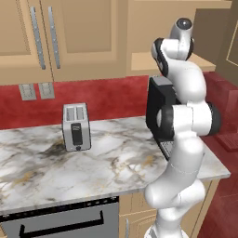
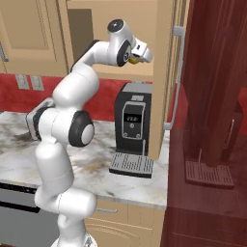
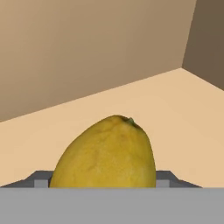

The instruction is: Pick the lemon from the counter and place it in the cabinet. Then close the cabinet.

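The dull-yellow lemon (image 3: 107, 153) sits between my gripper's (image 3: 103, 181) two dark fingertips (image 3: 40, 179), which are shut on it. Beneath and beyond it lies the plain tan shelf (image 3: 175, 100) of the open cabinet, with its back wall and a side wall around. In the right base view the arm reaches up into the cabinet (image 2: 161, 72), and the lemon (image 2: 132, 59) shows as a yellow spot at the gripper (image 2: 140, 55). The cabinet door stands open with its long silver handle (image 2: 178, 77) facing me. The marble counter (image 1: 116, 158) lies below.
A silver toaster (image 1: 76, 126) stands on the counter at the left. A black coffee machine (image 2: 132, 128) stands right under the open cabinet. A double-door cabinet (image 1: 46, 37) hangs at the upper left. Dark red panelling (image 2: 212, 96) rises at the right.
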